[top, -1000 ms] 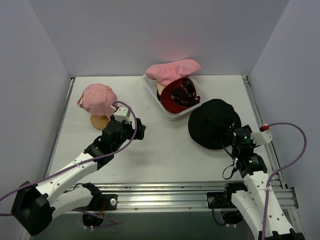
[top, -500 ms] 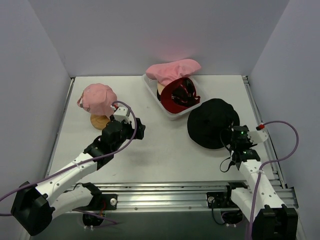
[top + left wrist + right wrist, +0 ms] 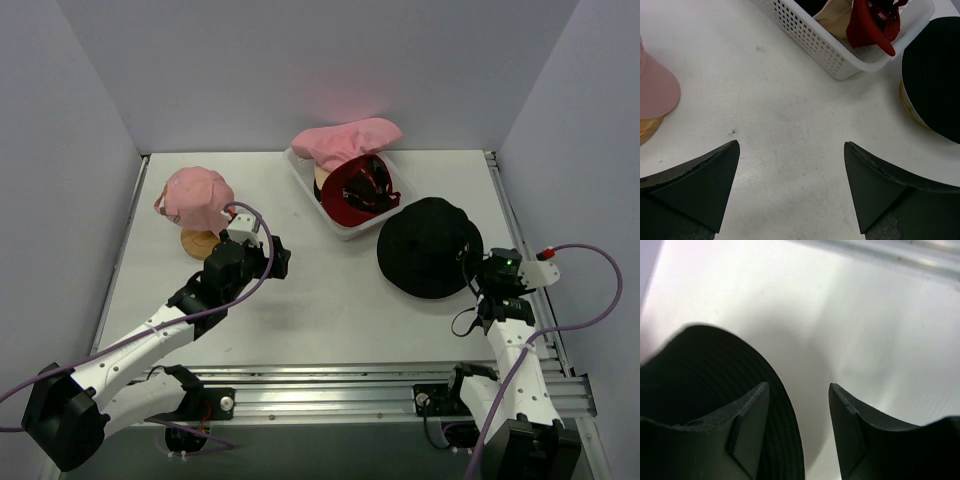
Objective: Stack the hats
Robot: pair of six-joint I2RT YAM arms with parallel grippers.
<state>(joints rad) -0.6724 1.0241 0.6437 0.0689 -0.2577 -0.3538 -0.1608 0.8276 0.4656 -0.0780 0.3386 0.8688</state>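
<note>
A pink cap [image 3: 196, 196] sits on the wooden stand [image 3: 198, 243] at the left; its brim shows in the left wrist view [image 3: 657, 85]. A pink bucket hat [image 3: 345, 140], a red cap [image 3: 360, 188] and a tan hat [image 3: 323, 178] lie in the white basket [image 3: 345, 228]. A black bucket hat [image 3: 428, 245] lies on the table at the right. My right gripper [image 3: 472, 270] is open at its right brim, one finger [image 3: 747, 415] over the brim [image 3: 690, 370], the other over bare table. My left gripper [image 3: 280, 258] is open and empty above the table [image 3: 790, 150].
The left wrist view shows the basket wall [image 3: 810, 35], the red cap [image 3: 872, 22] and the black hat [image 3: 935, 75] with a tan edge [image 3: 907, 107] under it. Grey walls enclose the table. A metal rail [image 3: 380, 380] runs along the near edge.
My right wrist has swung a little to the right along the black hat's brim; the hat nudged left, then back. The left arm has not moved.
</note>
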